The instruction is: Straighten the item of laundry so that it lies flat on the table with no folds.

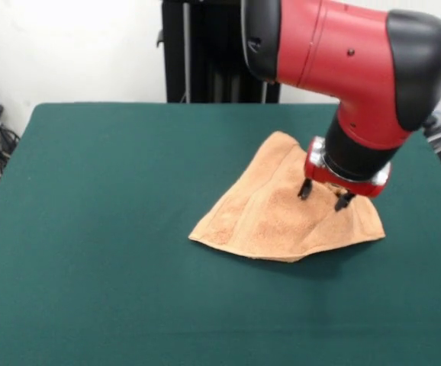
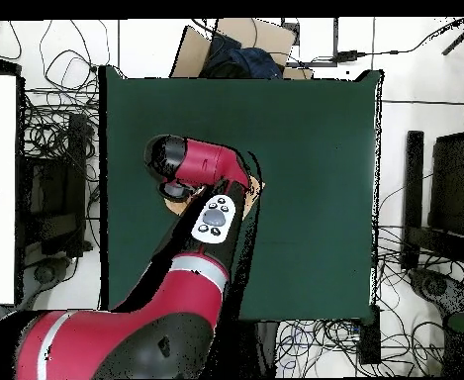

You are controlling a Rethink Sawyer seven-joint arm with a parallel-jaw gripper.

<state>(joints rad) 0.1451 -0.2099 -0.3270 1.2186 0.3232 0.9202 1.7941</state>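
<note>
A wide rectangular bench (image 1: 91, 252) covered in dark green felt-like cloth fills the front view, its near part bare. Right of centre on it lies a small peach-orange terry-cloth towel (image 1: 270, 217), rumpled into a rough triangle. Its broad near edge spreads across the green cloth, and it narrows to a rounded point on the far side. Soft ridges and folds run lengthwise from that point toward the near edge, so the fabric is not flat. A slightly smoother band follows the left near edge.

Over the towel's right part hangs the black two-fingered tool (image 1: 324, 195) of a red and black robot arm (image 1: 342, 53). The two short fingers stand apart, spread and empty, with their tips at or just above the fabric; whether they touch it cannot be told.

In the overhead view the arm hides nearly all of the towel; only small peach slivers (image 2: 253, 188) show beside it.
</note>
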